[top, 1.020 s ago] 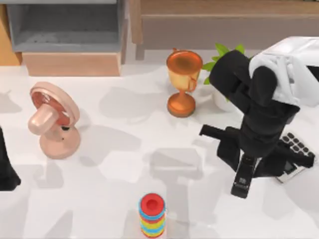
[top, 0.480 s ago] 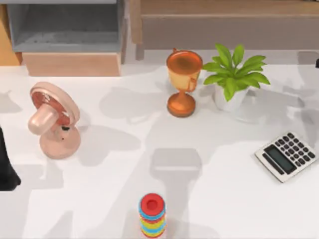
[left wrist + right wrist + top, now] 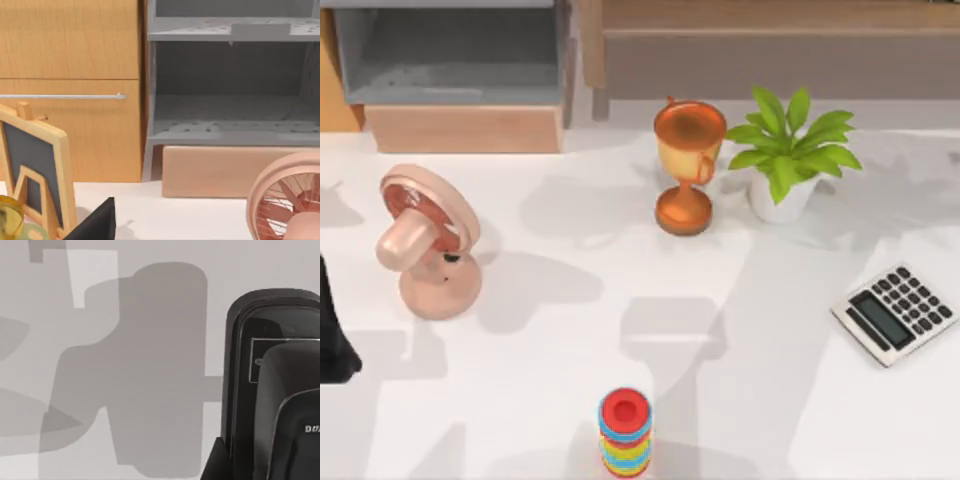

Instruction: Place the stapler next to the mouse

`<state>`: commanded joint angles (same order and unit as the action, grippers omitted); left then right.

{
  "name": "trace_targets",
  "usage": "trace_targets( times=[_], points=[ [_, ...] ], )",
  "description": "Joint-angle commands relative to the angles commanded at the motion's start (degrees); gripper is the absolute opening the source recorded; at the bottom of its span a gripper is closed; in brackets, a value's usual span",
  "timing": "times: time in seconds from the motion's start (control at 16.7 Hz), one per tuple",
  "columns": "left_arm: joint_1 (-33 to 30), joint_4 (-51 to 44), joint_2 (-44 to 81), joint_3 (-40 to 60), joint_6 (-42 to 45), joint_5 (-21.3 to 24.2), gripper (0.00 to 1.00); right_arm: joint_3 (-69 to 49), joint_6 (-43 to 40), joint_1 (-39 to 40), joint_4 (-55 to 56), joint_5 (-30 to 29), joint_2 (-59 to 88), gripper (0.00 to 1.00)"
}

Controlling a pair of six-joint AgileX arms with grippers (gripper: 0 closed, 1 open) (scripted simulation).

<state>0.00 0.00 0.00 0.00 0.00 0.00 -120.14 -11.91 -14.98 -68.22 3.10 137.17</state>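
The stapler [image 3: 272,390] sits at the right wrist view's right edge, against the right claw; grip state unclear.

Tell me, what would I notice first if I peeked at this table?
Probably the shiny orange trophy cup at the back of the white table, with the leafy green plant in its white pot just to its right. Next, the pink fan on the left side and the rainbow stack of rings at the front edge. A grey calculator lies flat near the right edge.
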Motion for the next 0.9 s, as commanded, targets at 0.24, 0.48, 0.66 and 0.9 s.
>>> trace_targets(
  times=[0.24, 0.48, 0.66, 0.9],
  points=[
    [0.00, 0.00, 0.00, 0.00, 0.00, 0.00, 1.00, -1.01, -1.10, 0.04, -0.11, 0.26, 0.61, 0.00],
    [0.00, 0.00, 0.00, 0.00, 0.00, 0.00, 1.00, -0.79, -0.97, 0.17, -0.13, 0.15, 0.34, 0.00],
    [0.00, 0.00, 0.00, 0.00, 0.00, 0.00, 1.00, -0.30, -0.97, 0.15, -0.56, 0.25, 0.05, 0.00],
    [0.00, 0.00, 0.00, 0.00, 0.00, 0.00, 1.00, 0.73, -0.75, 0.32, -1.80, 0.01, -0.58, 0.00]
  ],
)
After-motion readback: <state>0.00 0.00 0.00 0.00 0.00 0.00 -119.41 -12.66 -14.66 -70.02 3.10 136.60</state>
